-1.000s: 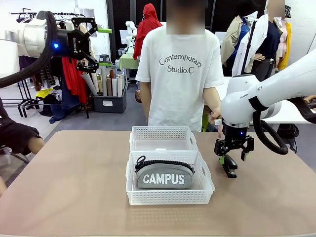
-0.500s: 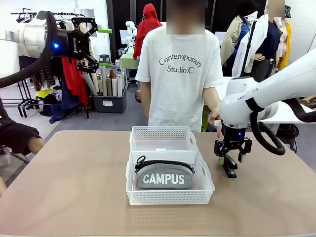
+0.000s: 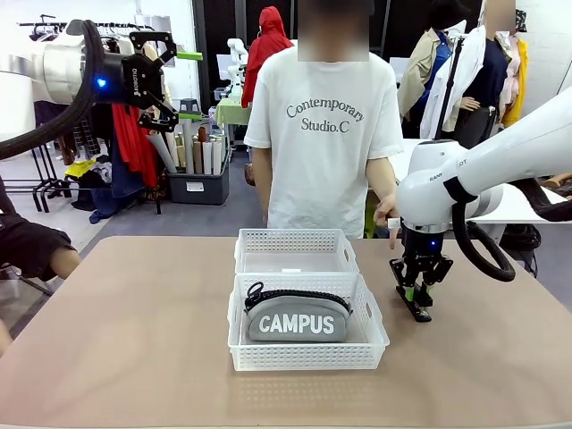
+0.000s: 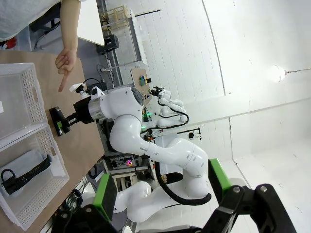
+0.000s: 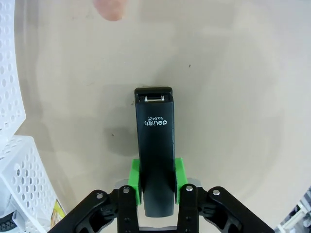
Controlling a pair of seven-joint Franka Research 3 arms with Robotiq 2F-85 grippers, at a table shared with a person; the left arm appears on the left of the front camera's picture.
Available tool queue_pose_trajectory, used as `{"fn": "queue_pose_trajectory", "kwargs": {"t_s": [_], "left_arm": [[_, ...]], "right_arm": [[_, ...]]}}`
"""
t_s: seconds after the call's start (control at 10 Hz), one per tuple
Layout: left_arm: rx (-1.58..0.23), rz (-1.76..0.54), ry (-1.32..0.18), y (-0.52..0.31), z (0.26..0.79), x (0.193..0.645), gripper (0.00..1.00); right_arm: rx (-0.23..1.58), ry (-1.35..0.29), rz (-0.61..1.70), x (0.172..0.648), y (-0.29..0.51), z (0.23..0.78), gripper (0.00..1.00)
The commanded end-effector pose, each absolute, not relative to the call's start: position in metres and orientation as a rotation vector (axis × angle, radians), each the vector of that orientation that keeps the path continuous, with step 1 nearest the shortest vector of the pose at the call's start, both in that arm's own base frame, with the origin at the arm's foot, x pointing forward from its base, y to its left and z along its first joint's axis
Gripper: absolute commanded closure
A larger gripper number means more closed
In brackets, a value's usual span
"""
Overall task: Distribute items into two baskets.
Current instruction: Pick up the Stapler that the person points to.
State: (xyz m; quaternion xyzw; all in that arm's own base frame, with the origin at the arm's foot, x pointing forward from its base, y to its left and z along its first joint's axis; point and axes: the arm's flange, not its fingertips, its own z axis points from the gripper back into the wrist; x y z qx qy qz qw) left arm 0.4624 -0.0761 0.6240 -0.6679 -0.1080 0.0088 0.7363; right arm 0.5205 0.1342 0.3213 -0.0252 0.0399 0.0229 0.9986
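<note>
In the front view, the right arm bends in from the right edge of the frame and points its right gripper [image 3: 416, 290] straight down at the tan table [image 3: 134, 331], right of centre. Its green pads are closed against the two long sides of a black stapler [image 3: 418, 309] that lies flat on the tabletop. The right wrist view shows the pads of the right gripper [image 5: 156, 177] clamping the rear part of the stapler [image 5: 154, 145]; its very end shows between the gripper's fingers. A person's fingertip [image 5: 111, 9] is cut off by the top edge. At the upper left of the front view, the left gripper [image 3: 179, 85] is raised high, level with the clothes racks, with its fingers spread wide and nothing between them; its arm is cut off by the left edge. In the centre stand two white lattice baskets. The near basket [image 3: 308, 357] holds a grey "CAMPUS" pouch [image 3: 298, 317], its lower edge veiled by the lattice, and the far basket [image 3: 295, 237] touches it behind. The person's hand [image 3: 391, 223] hangs just behind and left of the right gripper. Behind are garments, rolled paper in a bin and a grey floor.
</note>
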Motion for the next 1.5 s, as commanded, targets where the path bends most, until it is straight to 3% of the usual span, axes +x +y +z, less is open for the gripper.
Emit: {"fn": "queue_pose_trajectory", "kwargs": {"t_s": [0.0, 0.5, 1.4], "left_arm": [[-1.469, 0.013, -0.233, -0.075, 0.625, 0.462, 0.0], [-1.469, 0.013, -0.233, -0.075, 0.625, 0.462, 0.0], [-1.469, 0.013, -0.233, -0.075, 0.625, 0.462, 0.0]], "right_arm": [[-0.006, 0.087, 0.041, 0.524, 0.132, 0.32, 1.0], [0.013, 0.119, 0.011, 0.515, 0.133, 0.354, 1.0], [0.124, 0.093, -0.02, 0.525, 0.153, 0.559, 1.0]]}}
